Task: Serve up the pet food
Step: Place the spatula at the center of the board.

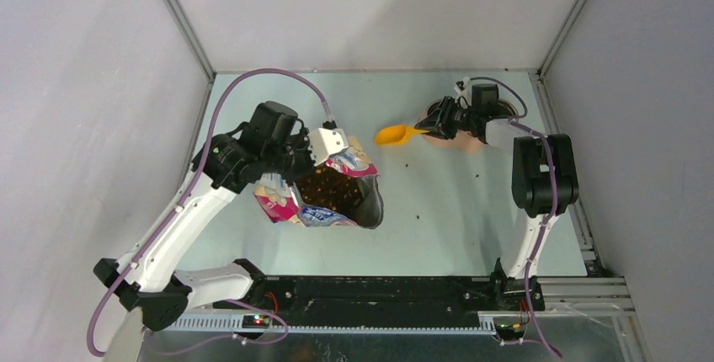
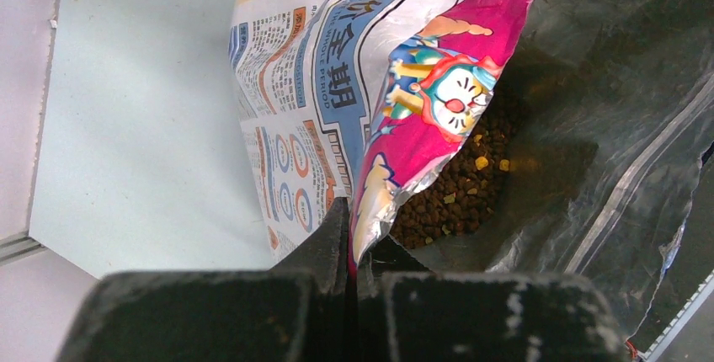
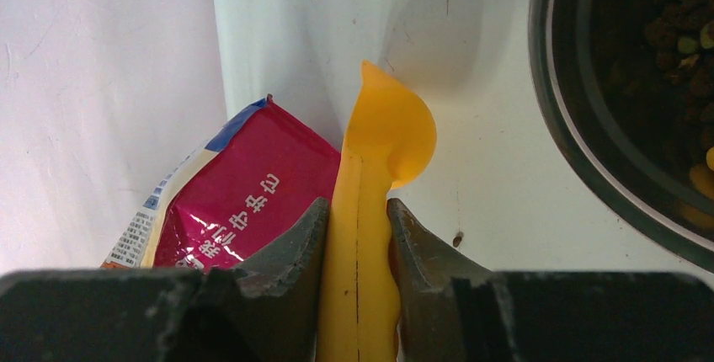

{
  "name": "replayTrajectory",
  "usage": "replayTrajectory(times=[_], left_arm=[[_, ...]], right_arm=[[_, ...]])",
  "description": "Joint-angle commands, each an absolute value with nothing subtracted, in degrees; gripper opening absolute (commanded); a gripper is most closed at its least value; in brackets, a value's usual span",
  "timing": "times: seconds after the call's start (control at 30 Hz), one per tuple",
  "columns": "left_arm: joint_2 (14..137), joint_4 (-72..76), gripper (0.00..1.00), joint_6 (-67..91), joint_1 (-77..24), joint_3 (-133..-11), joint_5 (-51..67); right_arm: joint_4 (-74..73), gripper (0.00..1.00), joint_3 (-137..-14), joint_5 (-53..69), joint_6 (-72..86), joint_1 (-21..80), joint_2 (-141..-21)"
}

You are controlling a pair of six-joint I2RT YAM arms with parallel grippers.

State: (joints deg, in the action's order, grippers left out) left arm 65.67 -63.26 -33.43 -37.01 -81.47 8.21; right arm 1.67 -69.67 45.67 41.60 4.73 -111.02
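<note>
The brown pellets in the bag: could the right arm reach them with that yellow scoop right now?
Probably yes. The left claw pinches the rim of the bag, holding its mouth open with the pellets exposed, and only stray crumbs lie between it and the scoop in the right claw.

The pet food (image 1: 331, 191) is small, dark brown dry pellets, with a few yellow and greenish bits mixed in. Most of it lies as a loose heap inside the open bag (image 1: 282, 204), left of the middle of the tabletop (image 1: 438, 236). In the left wrist view it sits low against the bag's silvery lining, partly in shadow. Another portion lies in the dark round bowl (image 3: 560, 126) at the far right. A few stray pellets (image 1: 410, 162) are scattered on the tabletop between bag and bowl.
</note>
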Motion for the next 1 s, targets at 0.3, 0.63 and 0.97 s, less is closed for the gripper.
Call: replayTrajectory(times=[0.3,0.63,0.97], left_arm=[[62.25,-58.62,0.0,-32.38,-37.49,-81.55,12.04],[61.49,-57.97,0.0,-32.32,-37.52,-80.39,12.78],[61.39,-58.66,0.0,-32.59,-37.53,-81.13,12.37]], right_arm=[[2.35,0.0,-70.27,46.78,37.12,6.69,-107.81],[-6.15,0.0,-70.25,41.06,27.89,7.53,-100.93],[-0.77,0.0,-70.14,47.43,35.68,6.47,-109.39]])
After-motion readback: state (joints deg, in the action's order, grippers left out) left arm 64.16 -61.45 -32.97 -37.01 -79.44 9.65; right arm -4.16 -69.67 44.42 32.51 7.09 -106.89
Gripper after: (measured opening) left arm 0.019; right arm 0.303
